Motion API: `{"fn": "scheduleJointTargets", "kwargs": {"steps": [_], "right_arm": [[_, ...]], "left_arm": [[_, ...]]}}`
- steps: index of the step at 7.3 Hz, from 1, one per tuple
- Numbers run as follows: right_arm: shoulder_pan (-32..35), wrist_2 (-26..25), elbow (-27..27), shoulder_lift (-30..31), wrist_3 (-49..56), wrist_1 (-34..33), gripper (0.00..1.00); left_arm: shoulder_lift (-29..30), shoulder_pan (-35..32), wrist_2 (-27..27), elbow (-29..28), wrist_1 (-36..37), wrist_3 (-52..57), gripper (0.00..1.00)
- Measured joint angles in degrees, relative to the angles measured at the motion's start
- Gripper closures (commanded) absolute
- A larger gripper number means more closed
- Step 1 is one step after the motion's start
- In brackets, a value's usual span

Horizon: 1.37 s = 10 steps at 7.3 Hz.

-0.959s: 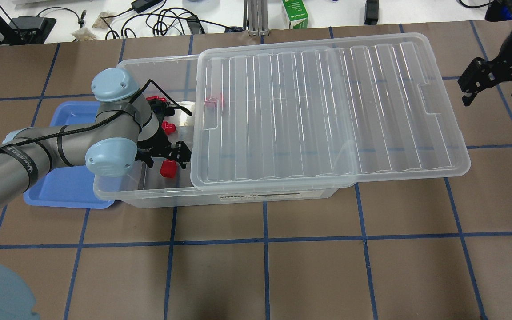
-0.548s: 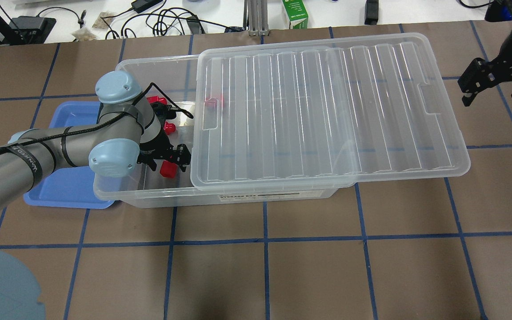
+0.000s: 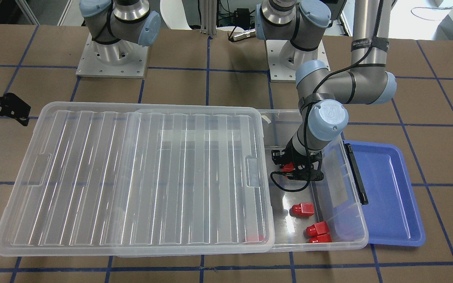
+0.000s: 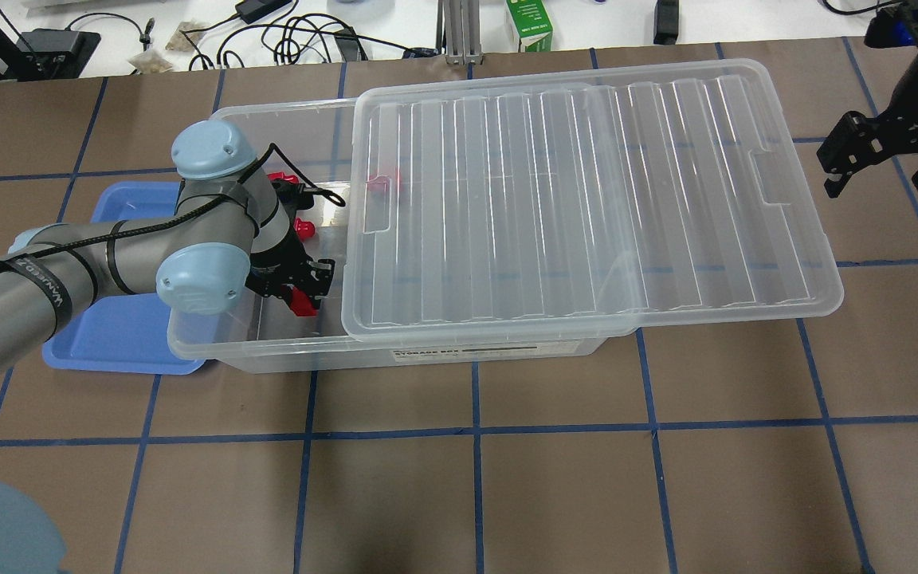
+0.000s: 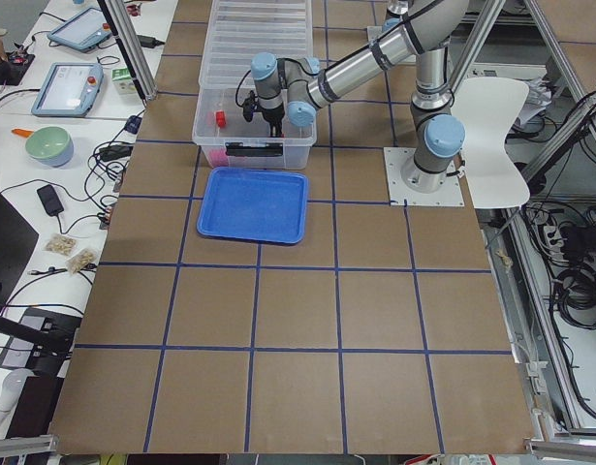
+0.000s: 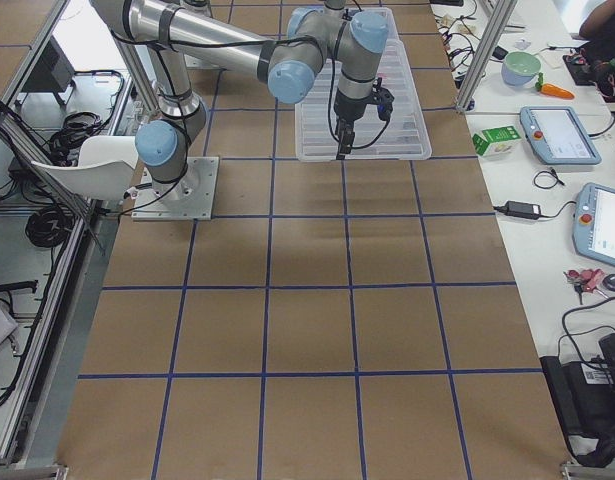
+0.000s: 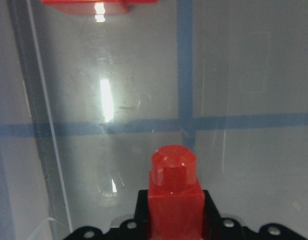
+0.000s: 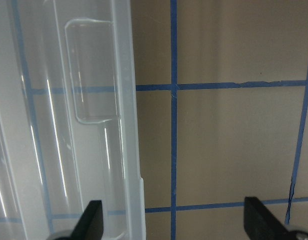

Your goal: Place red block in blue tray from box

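Down in the uncovered end of the box [image 4: 268,347], the left gripper [image 4: 297,293] has its jaws pinched on the red block [image 7: 175,200]. The wrist view shows the squarish body clamped between them and the round stub pointing away over the clear floor. Whether the block is off that floor cannot be told.

The ribbed lid [image 4: 586,207] lies slid toward the robot's right and overhangs that end of the box, so only a narrow strip at the robot's left end is open. The gripper works inside that strip, in the half nearer the robot. The lid's edge is just beside it on one side, and the short wall with the black latch bar [image 3: 355,173] stands on the other (little sideways room either way).

Farther from the robot in the same strip lie a single loose block [image 3: 302,209] and a pair of blocks [image 3: 319,232] touching each other near the far corner. One more block [image 3: 255,238] shows through the lid.

The blue tray [image 4: 108,343] sits on the table [image 4: 555,478] just outside the latch wall, with the left arm passing above it.

The right gripper [image 4: 881,177] hangs over bare table past the lid's far end, apart from it. Its fingers [image 8: 92,220] are spread wide with nothing between them.
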<state>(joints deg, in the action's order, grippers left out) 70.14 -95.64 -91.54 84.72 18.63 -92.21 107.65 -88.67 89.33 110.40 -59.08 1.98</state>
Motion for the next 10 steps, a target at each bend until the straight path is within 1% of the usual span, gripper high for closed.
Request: {"fn": "scheduleJointTargets", "kwargs": {"steps": [1,3,5,6,8,9,10], "right_arm": [[0.0,0.0,0.0,0.0,0.1,0.0,0.00],[0.0,0.0,0.0,0.0,0.1,-0.2,0.00],[-0.2,-0.1,0.0,0.0,0.3,-0.3,0.00],[-0.8,-0.4,0.0,0.0,1.0,-0.9,0.00],[-3.2,-0.4,0.0,-0.8,3.9,-2.6,0.00],[-3.8,-0.4,0.0,-2.4,4.6,-3.4,0.00],[-4.1,-0.2,0.0,-4.3,4.8,-5.0,0.00]], "left_arm": [[-1.6,-0.1,-0.1,-2.1,-4.3,-0.3,1.00],[-5.2,-0.1,0.1,-9.5,-16.4,-0.4,1.00],[-8.0,1.2,1.4,-15.6,-24.1,1.1,0.99],[-8.9,3.5,1.9,-17.3,-25.9,3.8,0.99],[-9.4,11.5,2.5,-18.4,-27.2,14.5,0.99],[-8.5,16.3,2.4,-18.3,-26.7,21.7,0.99],[-6.9,20.3,2.2,-17.6,-24.7,28.8,1.00]]}}
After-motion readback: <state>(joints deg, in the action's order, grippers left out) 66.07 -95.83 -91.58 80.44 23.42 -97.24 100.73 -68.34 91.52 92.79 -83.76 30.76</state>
